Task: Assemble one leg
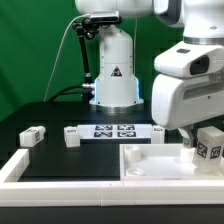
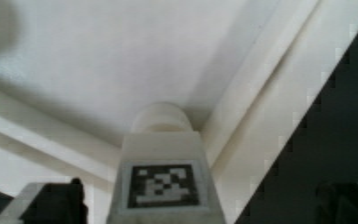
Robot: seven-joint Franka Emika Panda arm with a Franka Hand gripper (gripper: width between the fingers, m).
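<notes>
leg point(image 2: 158, 170): centre of my wrist view, tag face toward the camera, rounded end pointing into an inner corner of the flat panel point(image 2: 105, 60). In the exterior view it sits at the panel's right side, under my wrist.
done: leg picked out and lined up with that corner, I judge.
contact: can't tell whether the rounded end touches the panel.
left: seat the leg in the corner and fix it; no sign of a finished joint.
gripper point(image 2: 194, 205): mostly out of frame. One dark finger point(image 2: 51, 200) shows near the leg; the other side merges with the black table point(image 1: 55, 115). I'm open, not pinching the leg.
spares: three more blocks point(image 1: 70, 135) loose on the table, near the marker board point(image 1: 113, 129).
</notes>
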